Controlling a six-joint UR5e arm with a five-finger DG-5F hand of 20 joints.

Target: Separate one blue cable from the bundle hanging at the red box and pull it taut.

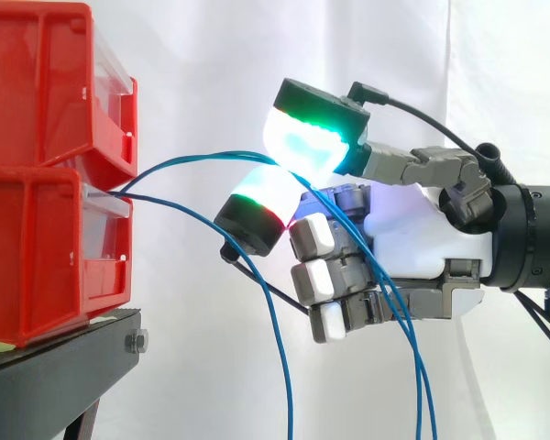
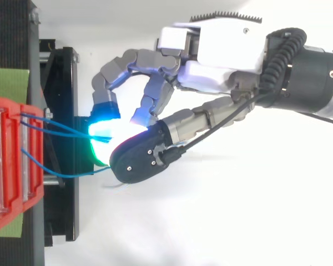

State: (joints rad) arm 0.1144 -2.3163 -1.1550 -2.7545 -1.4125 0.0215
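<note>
Two red bins point(image 1: 37, 92) are stacked on a black stand point(image 1: 55, 367) at the left. Several thin blue cables come out between them. One blue cable point(image 1: 192, 158) arcs up and to the right into my hand point(image 1: 412, 229). There it is pinched between a green-glowing pad point(image 1: 307, 137) above and a red-edged pad point(image 1: 266, 197) below. A second blue cable point(image 1: 257, 302) slopes down below the hand and hangs free. In the top view the cables point(image 2: 61, 128) run from the red bin point(image 2: 5, 160) into the glowing pads point(image 2: 102, 136) of the hand point(image 2: 211, 61). The other fingers are curled.
Two more blue strands point(image 1: 412, 357) hang down in front of the palm. A green sheet point(image 2: 8, 83) lies on the stand beside the bins. The black stand frame point(image 2: 61, 111) sits to the left of the fingertips. A white curtain is behind everything.
</note>
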